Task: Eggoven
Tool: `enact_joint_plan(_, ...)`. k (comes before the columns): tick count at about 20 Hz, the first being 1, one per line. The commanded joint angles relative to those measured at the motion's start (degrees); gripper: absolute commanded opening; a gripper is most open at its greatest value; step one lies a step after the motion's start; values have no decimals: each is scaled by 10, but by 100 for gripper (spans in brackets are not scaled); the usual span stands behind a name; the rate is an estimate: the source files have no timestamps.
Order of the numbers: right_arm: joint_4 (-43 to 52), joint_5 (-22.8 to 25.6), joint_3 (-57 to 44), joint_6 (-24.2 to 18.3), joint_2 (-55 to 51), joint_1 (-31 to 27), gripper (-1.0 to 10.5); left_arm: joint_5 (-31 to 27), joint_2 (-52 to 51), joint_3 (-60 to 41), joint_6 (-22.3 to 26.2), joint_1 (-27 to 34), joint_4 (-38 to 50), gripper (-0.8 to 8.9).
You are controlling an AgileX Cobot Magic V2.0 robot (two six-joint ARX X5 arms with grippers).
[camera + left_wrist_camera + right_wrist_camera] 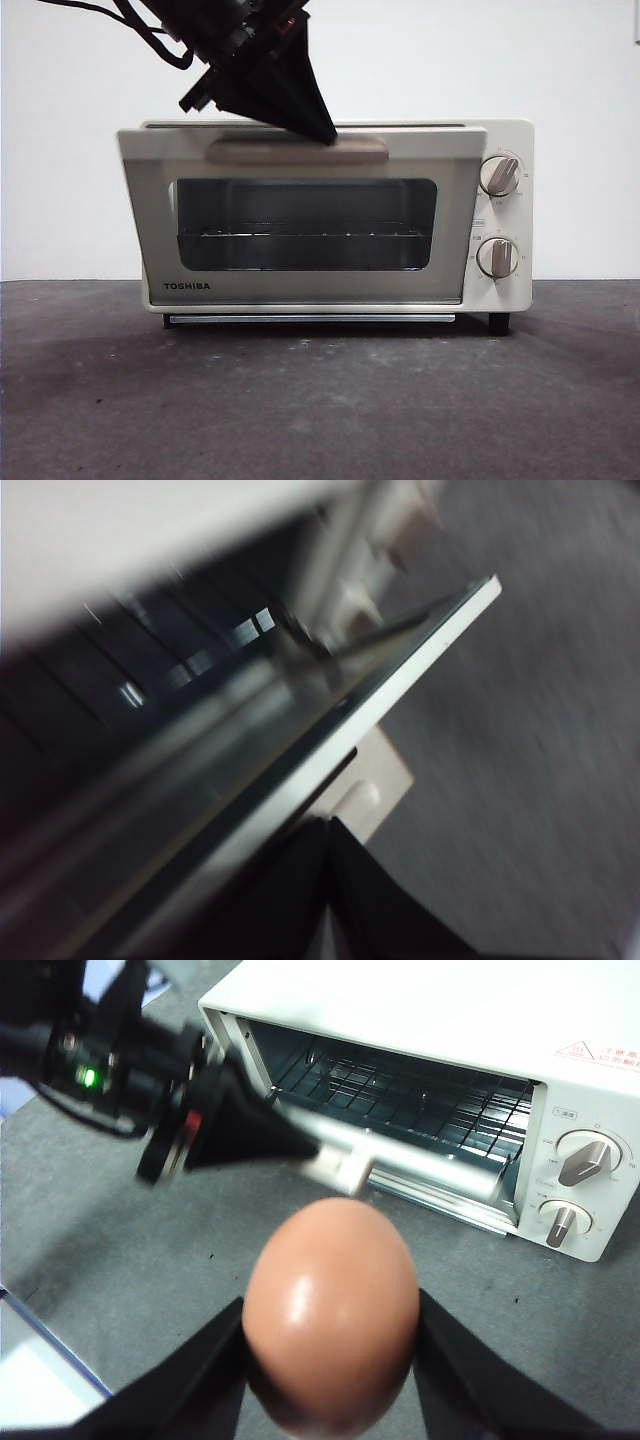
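Egg [331,1315] clamped in right tool [331,1360].

low front view facing oven [300,220], wrist views close above

Toaster oven [330,290] cream, dark glass window [305,225], tan handle [297,151]. Egg [331,1315] glossy orange-brown. Tabletop [320,400] mottled dark grey. Fingers [190,1385] black.

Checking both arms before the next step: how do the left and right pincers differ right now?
The left pincer is at the oven door's handle, the door partly open; the right pincer is away from the oven, above the table. The left holds no egg; the right is shut on the egg. Both have black jaws.
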Motion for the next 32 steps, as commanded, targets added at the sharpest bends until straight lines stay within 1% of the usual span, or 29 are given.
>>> enact_joint_plan(1, 6, 3, 9, -8, 3, 6, 3, -16, 21, -4, 3, -16, -49, 7)
enact_joint_plan(5, 6, 15, 9, -8, 3, 6, 3, -16, 21, -4, -2, -47, -100, 7)
enact_joint_plan(9, 8, 15, 9, -7, 11, 6, 3, -16, 17, -4, -12, -74, -131, 7)
enact_joint_plan(15, 17, 15, 9, -7, 50, 6, 3, -17, -14, -4, -26, -86, -130, 7)
enact_joint_plan(18, 36, 14, 9, -7, 81, 6, 3, -30, -45, -4, -28, -82, -131, 7)
enact_joint_plan(21, 68, 12, 9, -7, 121, 6, 3, -50, -86, -4, -28, -66, -133, 7)
enact_joint_plan(24, 100, 9, 9, -7, 170, 3, 3, -52, -130, -4, -28, -41, -139, 7)
enact_joint_plan(26, 122, -9, 9, -7, 205, -3, 3, -52, -159, -5, -27, -19, -150, 7)
enact_joint_plan(29, 188, -42, 9, -5, 283, -23, 3, -52, -217, -9, -16, 31, -176, 7)
enact_joint_plan(32, 257, -68, 9, 11, 366, -45, 3, -43, -274, -31, 0, 97, -200, 6)
